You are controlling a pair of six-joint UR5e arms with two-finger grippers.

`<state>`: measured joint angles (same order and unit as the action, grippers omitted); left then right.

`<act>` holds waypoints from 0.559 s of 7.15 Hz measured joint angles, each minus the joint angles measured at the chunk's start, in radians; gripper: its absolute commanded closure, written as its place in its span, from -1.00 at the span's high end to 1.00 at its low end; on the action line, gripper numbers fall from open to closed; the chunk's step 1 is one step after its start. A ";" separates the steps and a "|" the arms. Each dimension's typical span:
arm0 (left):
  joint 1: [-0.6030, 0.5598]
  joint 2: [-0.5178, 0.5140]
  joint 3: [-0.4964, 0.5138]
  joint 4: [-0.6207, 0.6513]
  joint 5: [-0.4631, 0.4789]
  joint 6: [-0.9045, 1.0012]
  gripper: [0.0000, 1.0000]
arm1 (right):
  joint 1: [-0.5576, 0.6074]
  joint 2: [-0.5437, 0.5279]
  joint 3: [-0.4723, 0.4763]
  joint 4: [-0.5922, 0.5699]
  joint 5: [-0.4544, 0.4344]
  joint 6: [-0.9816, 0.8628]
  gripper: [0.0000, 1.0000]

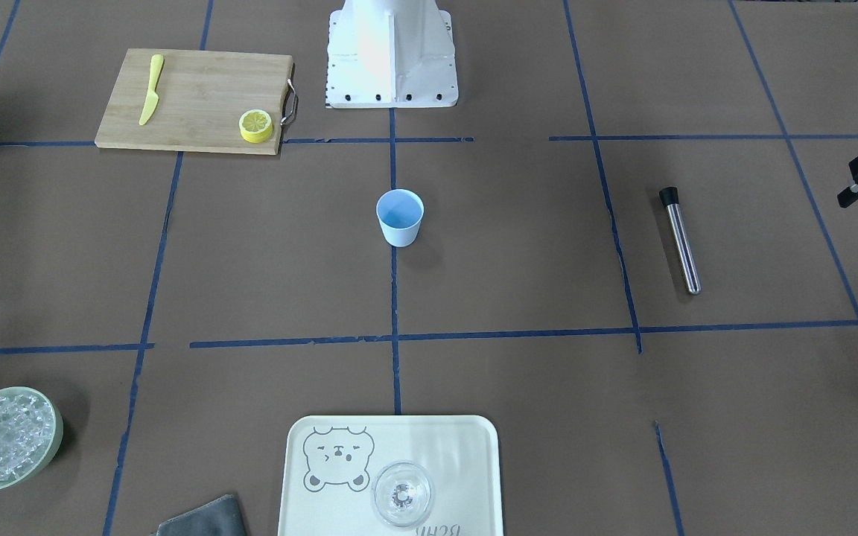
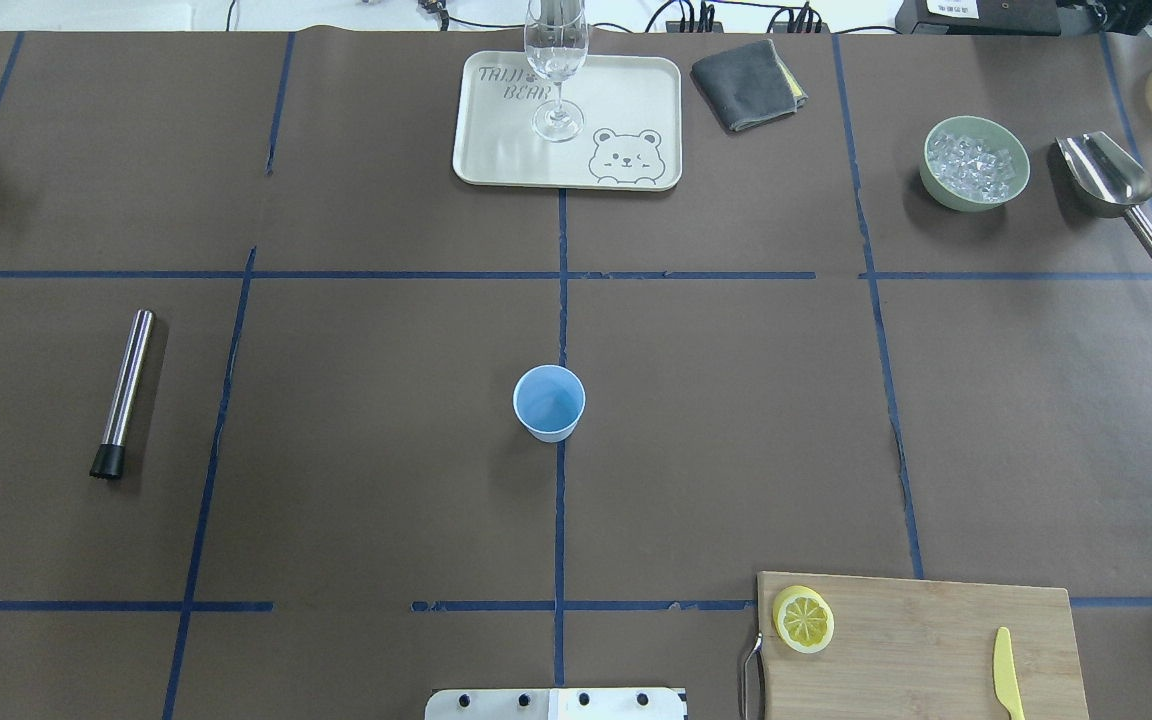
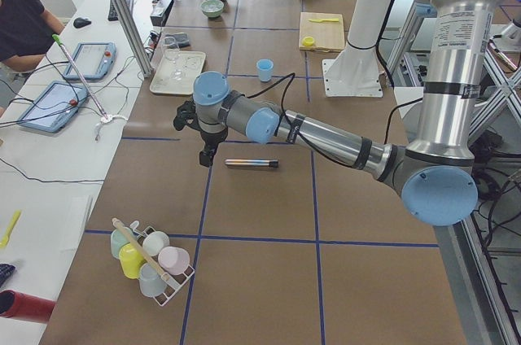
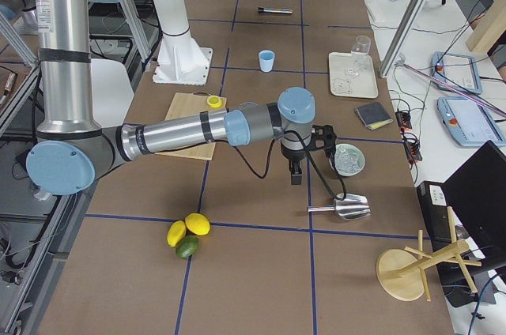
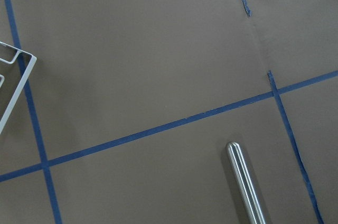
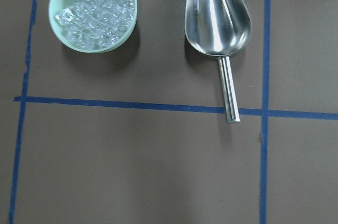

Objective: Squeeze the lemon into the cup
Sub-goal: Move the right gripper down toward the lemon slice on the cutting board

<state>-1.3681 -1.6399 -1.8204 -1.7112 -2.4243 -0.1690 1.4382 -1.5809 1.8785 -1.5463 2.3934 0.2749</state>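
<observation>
Left gripper (image 3: 207,152): hangs fingers-down over the table (image 2: 386,350), near the steel muddler (image 2: 124,392). I see it clearly only from the side and as a sliver at the edge of the front view, so I can't tell whether the fingers are apart or together. Nothing shows in it. Its wrist camera looks down on the muddler's rounded end and a corner of a white wire rack (image 5: 13,81).

Right gripper (image 4: 295,173): also fingers-down, above the table by the green bowl of ice (image 2: 971,203) and the steel scoop (image 2: 1104,172). It shows from the side only, so I can't tell its state either. Its wrist camera has both bowl and scoop in frame.

Bearings below are from the overhead view, 12 o'clock being away from the robot base.

- Light-blue cup (image 2: 549,402): upright at table centre, on the middle tape line, mouth open.
- Lemon slice (image 2: 803,619): at about 5 o'clock from the cup and well apart from it, cut face up on the far-left corner of the bamboo cutting board (image 2: 926,640). It looks thick from the front; I can't tell if it is a stack.
- Yellow knife (image 2: 1007,675): on the same board, at 4 o'clock from the slice.
- Muddler: 9 o'clock from the cup, lying flat.
- Bear tray (image 2: 496,150) with a stemmed glass (image 2: 557,60): 12 o'clock.
- Grey cloth (image 2: 748,83): 1 o'clock.
- Ice bowl: 2 o'clock, the scoop just beside it at 3 o'clock.
</observation>
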 measured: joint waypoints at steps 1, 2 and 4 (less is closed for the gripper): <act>0.020 0.000 0.005 -0.020 0.018 -0.023 1.00 | -0.078 0.000 0.088 0.005 -0.014 0.116 1.00; 0.046 0.000 0.008 -0.044 0.054 -0.064 1.00 | -0.167 0.000 0.173 0.007 -0.044 0.249 1.00; 0.078 0.002 0.017 -0.100 0.098 -0.129 1.00 | -0.344 0.003 0.311 0.010 -0.128 0.506 1.00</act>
<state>-1.2897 -1.6375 -1.8038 -1.8113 -2.3263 -0.2984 1.0940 -1.5779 2.1893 -1.5366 2.2657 0.7809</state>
